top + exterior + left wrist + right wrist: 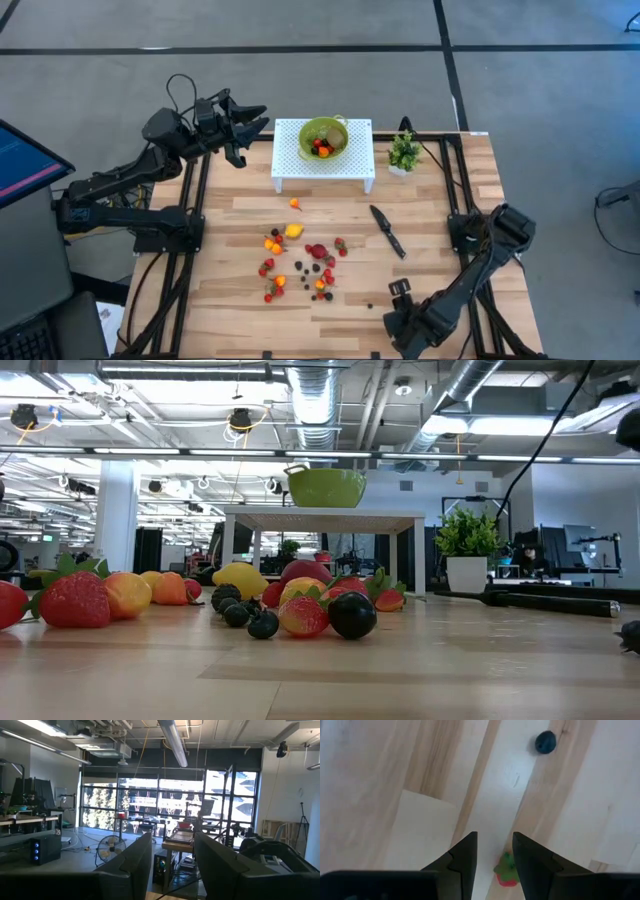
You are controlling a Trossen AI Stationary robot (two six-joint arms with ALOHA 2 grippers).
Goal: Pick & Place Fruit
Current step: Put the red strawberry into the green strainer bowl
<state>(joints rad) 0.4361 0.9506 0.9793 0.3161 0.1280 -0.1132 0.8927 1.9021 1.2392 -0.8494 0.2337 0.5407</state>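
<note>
Tiny toy fruit (300, 262), red, orange, yellow and dark, lies scattered on the wooden table's middle (250, 605). More fruit sits in a green bowl (323, 137) on a white stand (290, 165). My right gripper (494, 851) hangs open, pointing down over the table's near right part (400, 292). Through the gap between its fingers I see a small red strawberry with a green top (506, 872) lying on the wood; a dark berry (545, 742) lies farther off. My left gripper (172, 865) is open and raised at the far left (248, 125), with nothing between its fingers.
A black knife (387, 230) lies right of the fruit, seen also in the low view (540, 600). A small green potted plant (404, 153) stands beside the stand at the far right. Bare wood lies along the table's near edge (330, 330).
</note>
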